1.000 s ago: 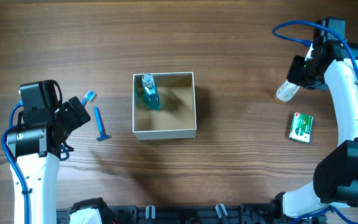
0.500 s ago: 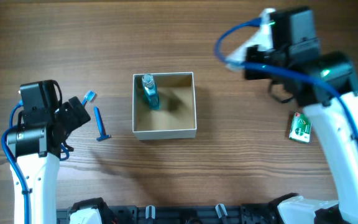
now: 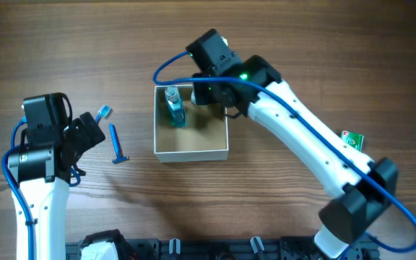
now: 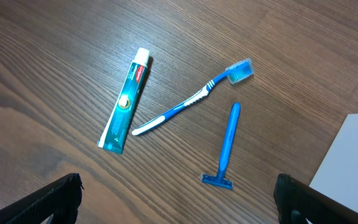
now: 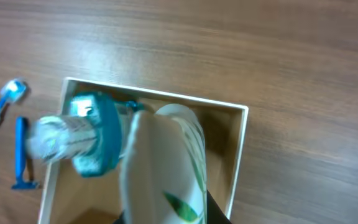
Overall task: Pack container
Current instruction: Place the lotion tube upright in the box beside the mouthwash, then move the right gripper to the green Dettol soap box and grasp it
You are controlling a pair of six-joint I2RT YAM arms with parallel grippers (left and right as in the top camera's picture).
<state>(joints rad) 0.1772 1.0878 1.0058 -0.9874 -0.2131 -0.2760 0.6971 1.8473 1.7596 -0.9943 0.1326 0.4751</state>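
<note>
The container (image 3: pixel 191 152), a square shallow box with white walls and a tan inside, stands mid-table. A teal bottle (image 3: pixel 173 108) stands in its back left corner. My right gripper (image 3: pixel 202 94) is over the box's back edge, shut on a white tube with green leaf print (image 5: pixel 166 168) held above the box (image 5: pixel 238 155) beside the bottle (image 5: pixel 89 140). My left gripper (image 4: pixel 179 202) is open and empty, over the table left of the box. A blue razor (image 4: pixel 227 146), a blue toothbrush (image 4: pixel 191 99) and a teal toothpaste tube (image 4: pixel 125 102) lie before it.
The razor (image 3: pixel 116 144) and toothbrush head (image 3: pixel 103 112) lie on the table between my left arm and the box. A green packet (image 3: pixel 352 141) lies at the right, partly hidden under my right arm. The box's white corner (image 4: pixel 353 155) shows at the left wrist view's right edge.
My right arm has swung from the far right across the table to the box, carrying the white tube. The left arm has not moved.
</note>
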